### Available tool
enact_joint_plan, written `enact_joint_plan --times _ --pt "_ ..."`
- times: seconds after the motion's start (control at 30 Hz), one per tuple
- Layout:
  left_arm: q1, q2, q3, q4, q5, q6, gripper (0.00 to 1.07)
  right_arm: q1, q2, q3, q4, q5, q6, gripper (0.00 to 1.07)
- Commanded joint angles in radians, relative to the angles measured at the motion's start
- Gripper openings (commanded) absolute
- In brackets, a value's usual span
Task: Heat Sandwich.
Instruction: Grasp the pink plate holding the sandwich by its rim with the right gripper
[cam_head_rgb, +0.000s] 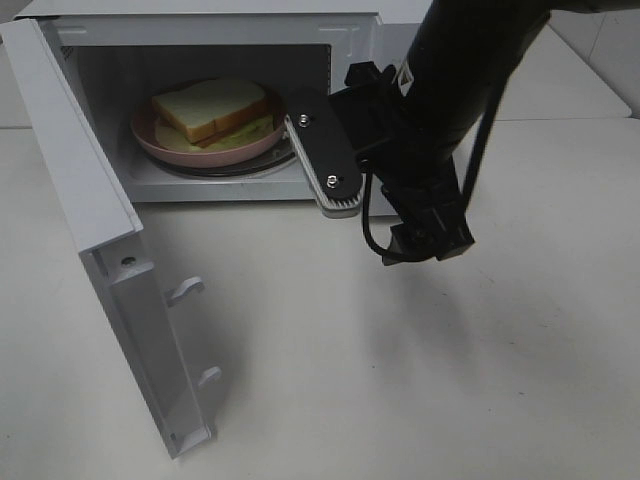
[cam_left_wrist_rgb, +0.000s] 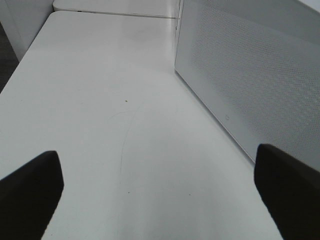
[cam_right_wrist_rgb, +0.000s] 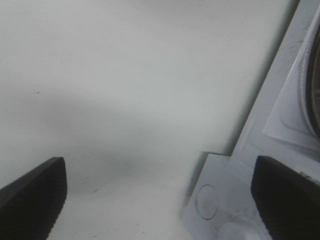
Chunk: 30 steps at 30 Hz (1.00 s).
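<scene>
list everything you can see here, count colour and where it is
microwave: one, white, at the back of the table, door swung open
sandwich: one, pale bread with tan crust, on the plate
plate: one, pink, inside the microwave
table: one, white, under everything
perforated panel: one, white, beside the left gripper
right gripper: one, black, open and holding nothing, just in front of the microwave's opening
left gripper: one, black, open and holding nothing, over the table

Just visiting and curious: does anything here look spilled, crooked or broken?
Nothing spilled or broken. The sandwich sits on the pink plate inside the microwave; its top slice looks slightly shifted off the layer below.
</scene>
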Motion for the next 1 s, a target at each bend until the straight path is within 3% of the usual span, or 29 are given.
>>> enact_joint_plan --times 0.03,1.0 --pt "0.001 -0.019 0.003 -0.004 -0.012 0.0 0.98 0.003 0.046 -0.052 -0.012 -0.031 0.011 1.0" --pt "0.001 -0.019 0.003 -0.004 -0.012 0.0 0.98 0.003 0.47 -0.515 -0.023 -0.121 0.044 0.97"
